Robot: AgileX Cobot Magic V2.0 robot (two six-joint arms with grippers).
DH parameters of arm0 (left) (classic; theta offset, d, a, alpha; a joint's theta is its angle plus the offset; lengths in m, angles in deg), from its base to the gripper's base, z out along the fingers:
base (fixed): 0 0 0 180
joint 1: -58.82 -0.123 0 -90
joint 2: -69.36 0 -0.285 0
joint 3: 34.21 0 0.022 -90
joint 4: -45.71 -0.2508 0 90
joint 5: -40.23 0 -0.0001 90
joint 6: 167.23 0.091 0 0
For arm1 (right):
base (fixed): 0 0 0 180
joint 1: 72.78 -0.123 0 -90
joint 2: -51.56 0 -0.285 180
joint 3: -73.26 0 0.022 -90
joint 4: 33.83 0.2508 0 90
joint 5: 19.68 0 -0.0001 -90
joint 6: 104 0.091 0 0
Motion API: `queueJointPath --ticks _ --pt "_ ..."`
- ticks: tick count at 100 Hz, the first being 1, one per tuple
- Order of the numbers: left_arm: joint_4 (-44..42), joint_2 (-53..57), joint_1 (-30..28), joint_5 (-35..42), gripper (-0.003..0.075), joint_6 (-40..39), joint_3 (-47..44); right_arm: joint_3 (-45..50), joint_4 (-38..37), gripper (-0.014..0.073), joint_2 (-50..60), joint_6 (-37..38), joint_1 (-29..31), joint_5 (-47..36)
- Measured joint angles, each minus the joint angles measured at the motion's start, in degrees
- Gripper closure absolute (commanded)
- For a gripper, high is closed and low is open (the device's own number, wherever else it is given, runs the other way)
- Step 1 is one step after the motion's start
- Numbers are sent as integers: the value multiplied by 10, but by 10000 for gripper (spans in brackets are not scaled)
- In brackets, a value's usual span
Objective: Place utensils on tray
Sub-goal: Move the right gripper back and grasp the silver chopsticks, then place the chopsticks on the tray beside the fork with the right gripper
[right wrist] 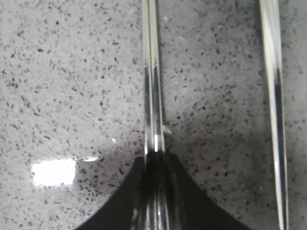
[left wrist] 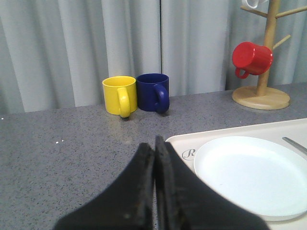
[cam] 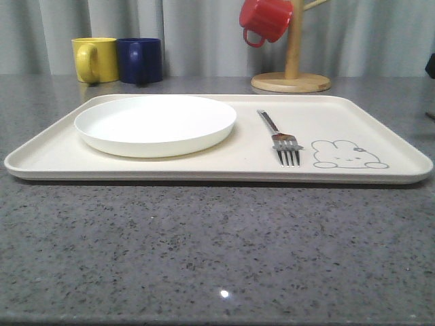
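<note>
The cream tray lies across the grey counter, and a silver fork rests on it to the right of a round white plate, tines toward me beside the rabbit drawing. My right gripper is shut on a pair of straight silver chopsticks, low over the speckled counter. Another slim silver utensil handle lies on the counter beside them. My left gripper is shut with nothing in it, near the tray's left corner, with the plate and the fork's handle end beyond.
A yellow mug and a dark blue mug stand behind the tray at the back left. A wooden mug tree with a red mug hanging on it stands at the back right. Grey curtains close off the back.
</note>
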Motion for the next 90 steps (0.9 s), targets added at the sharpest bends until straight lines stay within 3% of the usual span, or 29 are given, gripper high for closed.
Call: queueJointPath --ticks 35,64,90 --pt "0 0 0 0 738 0 0 -1 20 630 56 10 -24 19" --pt "0 0 0 0 738 0 0 -1 23 630 111 83 -125 26" --pt "0 0 0 0 738 0 0 -1 23 630 102 152 -214 -35"
